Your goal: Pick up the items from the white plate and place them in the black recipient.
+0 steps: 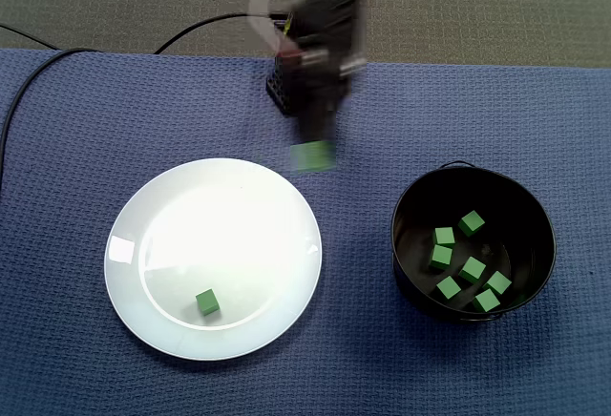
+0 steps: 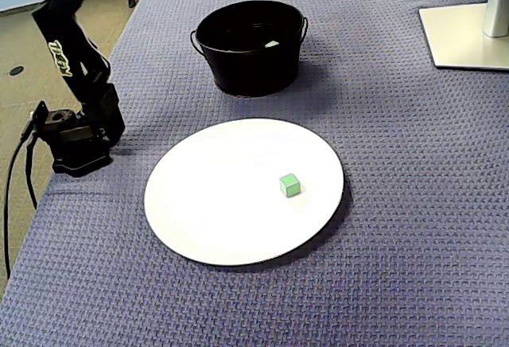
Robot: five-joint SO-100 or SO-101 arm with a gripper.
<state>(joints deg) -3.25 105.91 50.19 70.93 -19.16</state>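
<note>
Held green cube (image 1: 310,158): sitting at the tip of the gripper (image 1: 315,145), in the air over the blue cloth (image 1: 76,149), just beyond the upper rim of the white plate (image 1: 124,244) as a fixed view from above is showing it. Both cube and gripper are smearing with motion blur. The jaws are holding the cube, though the fingers are blurring too much to tell apart.

Plate cube (image 1: 207,302): one green cube is lying alone on the white plate, near the lower edge in the view from above. In a fixed view from the side the same cube (image 2: 289,185) is resting right of the plate's (image 2: 207,204) centre, flat on one face.

Black bucket (image 1: 520,208): standing on the cloth to the right of the plate in the view from above, apart from it. Several green cubes (image 1: 473,268) are lying loose on its bottom. In the side view the bucket (image 2: 250,64) is standing beyond the plate, its handle folding down against the rim.

Arm: its base (image 2: 75,136) is sitting at the cloth's left edge in the side view, with the upper links running out of the top of the picture. A black cable (image 1: 29,82) is trailing off the cloth at left in the view from above. A white stand foot (image 2: 469,37) is showing at top right of the side view.
</note>
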